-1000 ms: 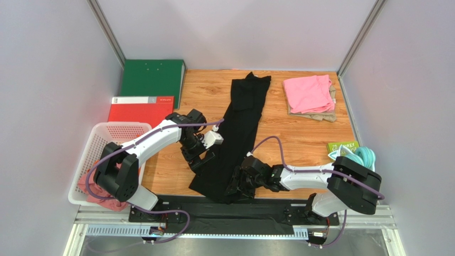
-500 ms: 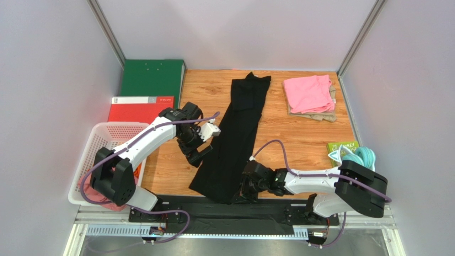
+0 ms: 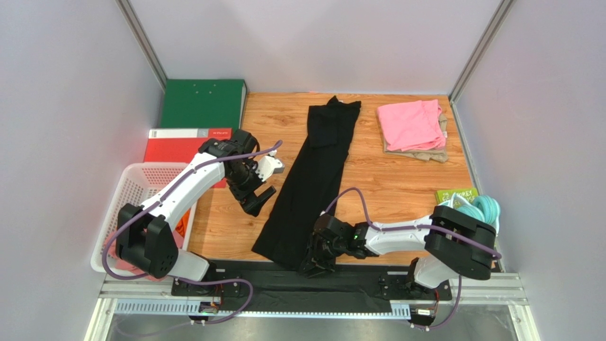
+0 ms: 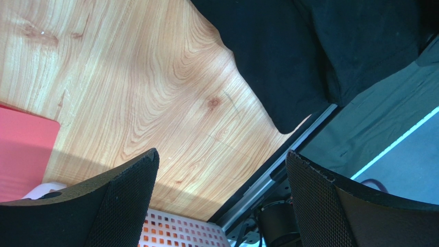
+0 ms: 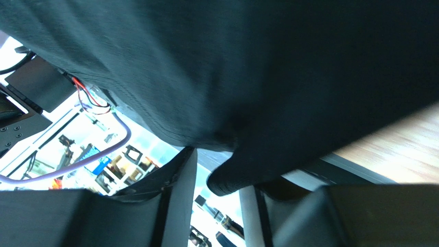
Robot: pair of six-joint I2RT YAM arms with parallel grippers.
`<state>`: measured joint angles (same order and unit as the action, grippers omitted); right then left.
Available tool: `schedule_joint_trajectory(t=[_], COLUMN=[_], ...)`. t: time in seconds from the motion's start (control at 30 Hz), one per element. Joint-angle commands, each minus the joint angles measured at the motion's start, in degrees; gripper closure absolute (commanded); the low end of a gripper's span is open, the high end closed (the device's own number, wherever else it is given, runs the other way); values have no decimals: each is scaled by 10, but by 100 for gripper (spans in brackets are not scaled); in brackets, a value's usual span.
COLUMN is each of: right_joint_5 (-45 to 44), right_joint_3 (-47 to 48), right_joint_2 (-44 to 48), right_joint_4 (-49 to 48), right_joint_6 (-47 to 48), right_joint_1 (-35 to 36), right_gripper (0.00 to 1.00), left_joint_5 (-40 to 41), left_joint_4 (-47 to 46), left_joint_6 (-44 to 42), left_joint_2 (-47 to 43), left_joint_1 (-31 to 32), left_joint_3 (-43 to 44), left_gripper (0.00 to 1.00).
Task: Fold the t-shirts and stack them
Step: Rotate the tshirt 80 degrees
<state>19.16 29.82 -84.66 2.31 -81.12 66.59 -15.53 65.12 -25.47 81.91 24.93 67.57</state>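
Basket (image 3: 135,186): white mesh, at the table's left edge. Dusty-rose shirt (image 3: 122,257) and orange shirt (image 3: 183,223) lie inside, both largely hidden by the left arm.
Binders: red binder (image 3: 178,144) just beyond the basket, green binder (image 3: 203,104) behind it at the far left corner.
Left gripper (image 3: 260,199): jaws spread wide and holding nothing, over bare wood of the table (image 3: 398,186), just left of the black shirt and not touching it.
Black shirt (image 3: 319,167): folded into a long narrow strip, lying flat. It runs from the far edge at centre slantwise down to the near edge, where its hem reaches the table's lip.
Right gripper (image 3: 311,264): at the near right corner of the black shirt. The jaws stand partly apart; a lobe of the hem hangs between the fingers (image 5: 172,203) and does not look pinched.
Pink shirt (image 3: 410,124): folded, at the far right, lying on the beige shirt (image 3: 429,153).
Green card (image 3: 455,195): at the right edge.
Teal bundle (image 3: 488,209): coiled, touching the card.
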Motion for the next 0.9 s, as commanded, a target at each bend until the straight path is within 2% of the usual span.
schedule_joint_trajectory(t=[0.0, 0.13, 0.2, 0.23, 0.27, 0.33, 0.6, 0.87], right_joint_5=[-7, -14, -18, -22, -25, -39, -90, -98], right_joint_3=[23, 26, 26, 26, 26, 23, -47, -50], right_joint_2=[-28, -18, -6, -1, 6, 27, 128, 102], right_joint_4=[-13, 1, 11, 24, 32, 59, 102, 76], right_joint_6=[29, 32, 33, 35, 36, 35, 4, 8], right_joint_1=[4, 4, 4, 5, 6, 8, 11, 11], right_gripper=[59, 57, 47, 40, 24, 0, 0, 0], left_joint_5=[-7, -10, -14, -15, -17, -18, -21, -22], left_joint_4=[11, 11, 13, 14, 16, 18, 26, 41], left_joint_6=[-19, -25, -26, -26, -27, -28, -32, -33], left_joint_2=[-25, -27, -27, -27, -28, -32, -39, -34], left_joint_1=[-2, -2, -3, -3, -3, -3, -3, -3], left_joint_3=[10, 4, 2, 2, 3, 3, 6, 31], left_gripper=[2, 2, 3, 3, 3, 3, 3, 3])
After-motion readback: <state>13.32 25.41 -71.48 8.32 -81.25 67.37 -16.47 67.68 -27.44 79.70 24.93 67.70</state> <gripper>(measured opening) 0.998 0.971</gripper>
